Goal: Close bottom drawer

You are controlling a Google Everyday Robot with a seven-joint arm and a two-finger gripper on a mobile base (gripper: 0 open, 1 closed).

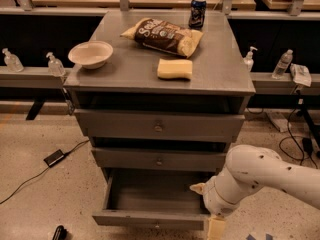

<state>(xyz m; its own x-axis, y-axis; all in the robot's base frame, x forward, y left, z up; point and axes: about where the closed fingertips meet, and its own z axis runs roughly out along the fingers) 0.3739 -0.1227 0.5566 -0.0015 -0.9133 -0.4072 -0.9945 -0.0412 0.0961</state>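
Camera view
Cut off: the tool (216, 229) runs off the bottom edge at the desk's (235, 81) lower right front corner, so only its pale upper part shows. The white arm (262, 176) leaves the picture to the right of the desk.
Hard to make out: a small dark thing (59, 232) on the floor left of the desk's foot; what it is cannot be told.
Drawers: three in the desk's front. The top drawer (158, 126) and the middle drawer (159, 160) are in.
Bottom drawer: the bottom drawer (150, 198) is lowest in the desk and stands open, its shallow grey box showing and its thin front nearest the camera.
On the desk: one white bowl (90, 54) at the left, one chip bag (162, 35) mid-top, one yellow sponge (174, 68) in front of the bag, one can (197, 12) at the back.
Bottles: four on the ledges behind the desk, two to its left (11, 60) and two to its right (282, 64).
Floor: one black power adapter (54, 157) with its cable, left of the desk.
Tool: just beside the right end of the bottom drawer's front. Contact cannot be told, but it is open. Nothing is seen held in it.
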